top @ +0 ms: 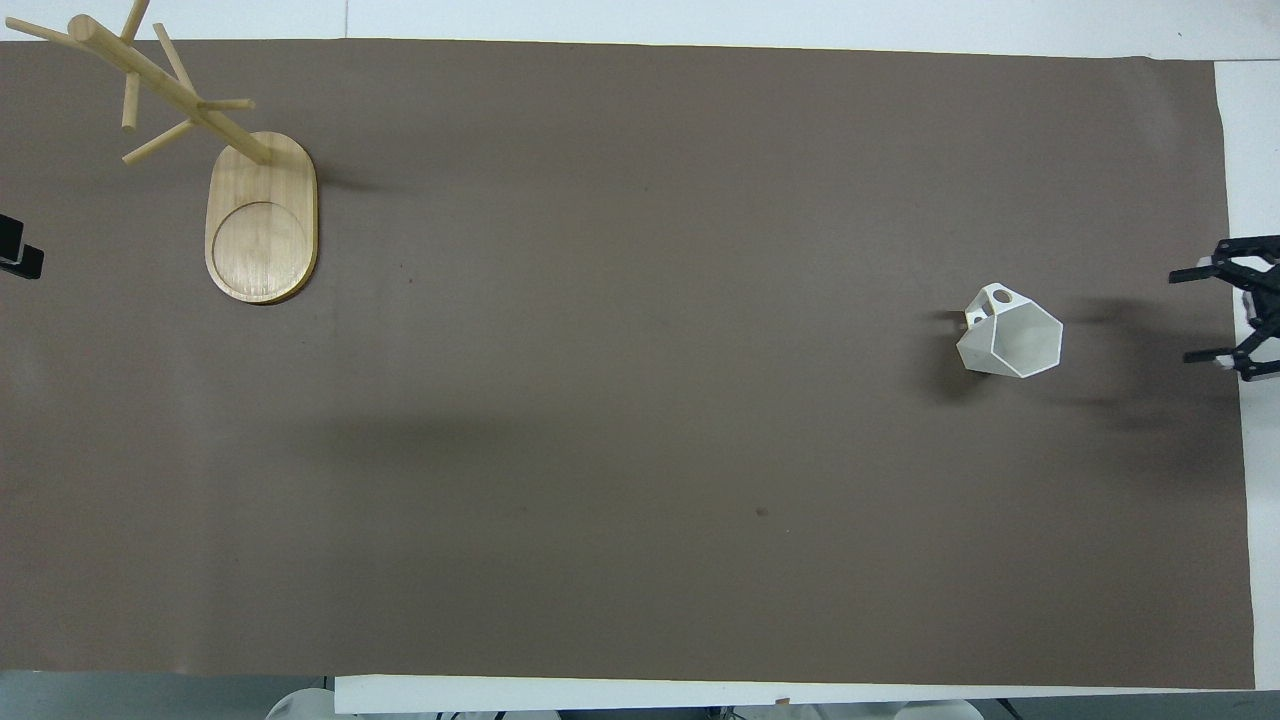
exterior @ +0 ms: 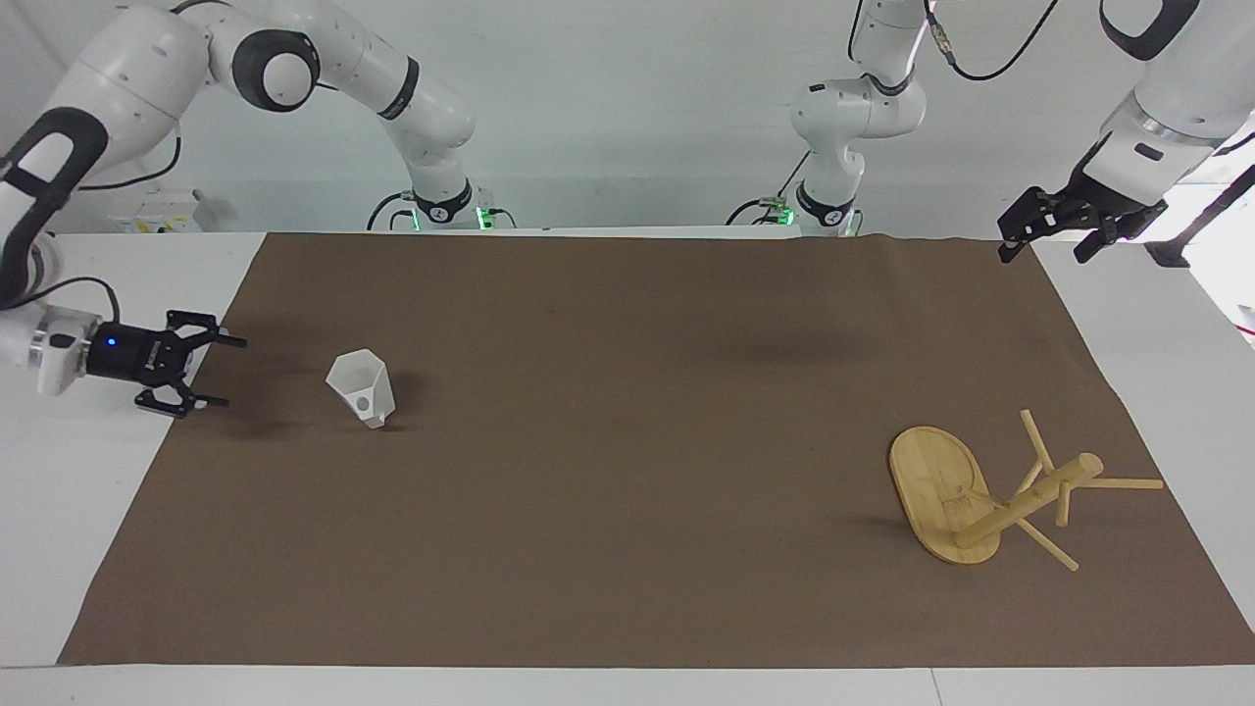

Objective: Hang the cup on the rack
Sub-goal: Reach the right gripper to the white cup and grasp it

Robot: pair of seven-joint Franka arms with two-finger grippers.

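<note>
The white faceted cup [exterior: 361,388] stands on the brown mat toward the right arm's end, rim up, its handle on the side away from the robots; it also shows in the overhead view [top: 1010,335]. My right gripper [exterior: 233,372] is open and empty, held low and level beside the cup at the mat's edge, fingers pointing at it with a gap between; it also shows in the overhead view [top: 1180,317]. The bamboo rack [exterior: 990,495] stands at the left arm's end [top: 262,230]. My left gripper [exterior: 1041,255] waits open, raised over the mat's corner near its base.
The brown mat [exterior: 627,471] covers most of the white table [exterior: 69,510]. Only the cup and the rack stand on it. A tip of the left gripper [top: 20,258] shows at the overhead view's edge.
</note>
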